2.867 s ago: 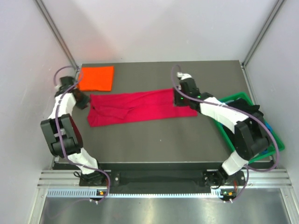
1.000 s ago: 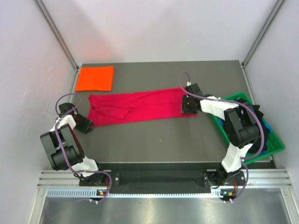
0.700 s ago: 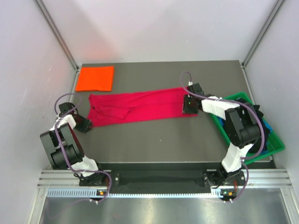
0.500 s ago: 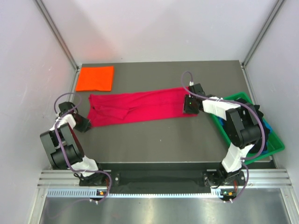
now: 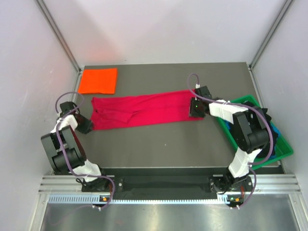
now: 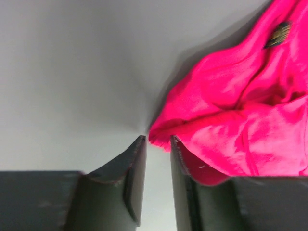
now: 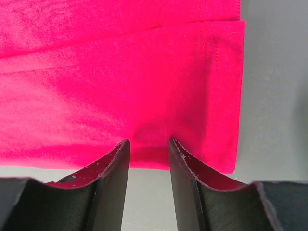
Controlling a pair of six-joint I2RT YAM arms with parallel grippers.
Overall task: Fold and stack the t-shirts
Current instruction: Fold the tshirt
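Observation:
The crimson-red t-shirt (image 5: 144,109) lies folded into a long strip across the middle of the table. My left gripper (image 5: 88,126) sits low at its left near corner; in the left wrist view the fingers (image 6: 158,139) are narrowly apart with the cloth corner (image 6: 231,110) at their tips. My right gripper (image 5: 195,109) is at the strip's right end; in the right wrist view it (image 7: 148,142) is open, its tips on the near hem of the red cloth (image 7: 120,72). The orange t-shirt (image 5: 98,80) lies folded at the back left.
A green bin (image 5: 285,147) stands at the table's right edge, holding dark and blue cloth (image 5: 265,118), partly hidden by the right arm. The table's near half (image 5: 159,144) is bare grey surface. White walls close in on both sides.
My left gripper has moved from beside the orange shirt down to the red shirt's left corner. My right gripper settled at the right end's hem.

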